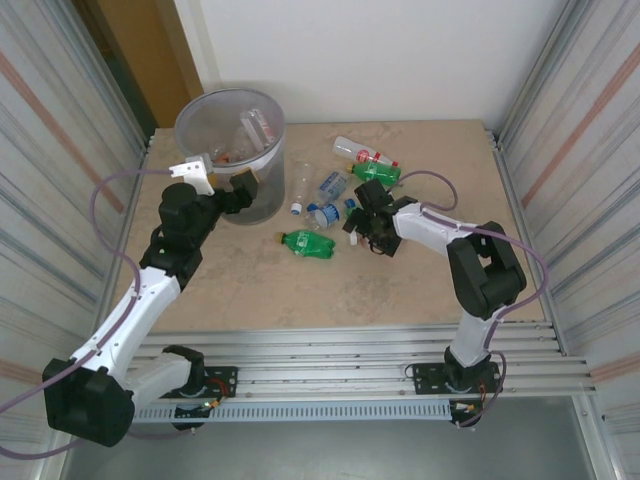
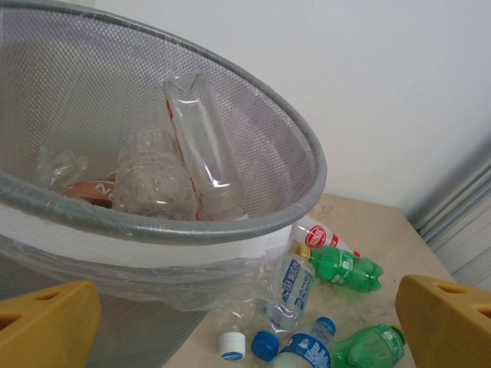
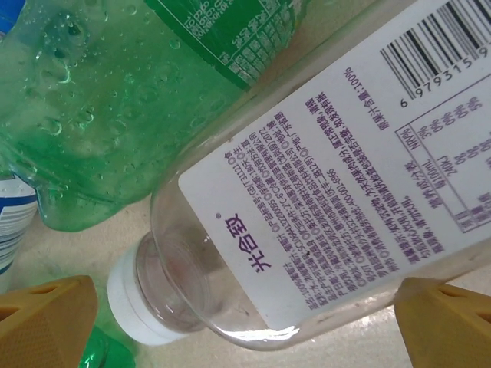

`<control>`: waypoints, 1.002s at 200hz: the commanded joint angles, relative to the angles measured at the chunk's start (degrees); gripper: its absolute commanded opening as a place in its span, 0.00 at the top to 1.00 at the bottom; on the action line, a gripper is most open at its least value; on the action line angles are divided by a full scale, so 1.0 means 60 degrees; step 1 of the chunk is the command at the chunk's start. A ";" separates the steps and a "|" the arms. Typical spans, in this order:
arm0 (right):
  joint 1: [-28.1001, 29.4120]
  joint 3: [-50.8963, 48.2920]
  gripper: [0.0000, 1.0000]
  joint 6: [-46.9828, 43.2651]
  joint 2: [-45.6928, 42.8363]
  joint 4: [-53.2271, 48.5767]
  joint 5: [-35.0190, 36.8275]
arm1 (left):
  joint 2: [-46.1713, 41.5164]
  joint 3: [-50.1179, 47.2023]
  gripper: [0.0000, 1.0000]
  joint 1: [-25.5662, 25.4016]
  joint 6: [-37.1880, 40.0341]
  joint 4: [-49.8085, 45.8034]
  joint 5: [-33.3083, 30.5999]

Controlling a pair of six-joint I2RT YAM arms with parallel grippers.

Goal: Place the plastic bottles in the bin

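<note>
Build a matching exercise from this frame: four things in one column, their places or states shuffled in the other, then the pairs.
1. tall clear bottle
2. lone green bottle
3. white-capped bottle
4. left gripper

A. right in front of the open right gripper
B. open, close to the bin
C. leaning inside the bin
D. lying on the table, nearest the arms' bases

Pairs: 1-C, 2-D, 3-A, 4-B

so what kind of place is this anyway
Likely a robot test cell, not a home: left arm and right arm bolted to a slotted metal rail, ribbed metal panels walling the table, crushed bottles staged beside a bin.
</note>
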 commanded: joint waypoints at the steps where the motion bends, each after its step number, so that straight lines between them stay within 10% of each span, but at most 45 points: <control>1: 0.0072 0.0314 0.02 0.0301 0.0290 0.0020 0.0192 | -0.0003 -0.0065 0.01 -0.0002 0.0190 0.0244 0.0078; 200: -0.0465 -0.1054 0.06 -0.0527 -0.0521 -0.0363 0.0654 | 0.0357 0.0315 0.01 0.0001 0.0198 0.0001 0.0422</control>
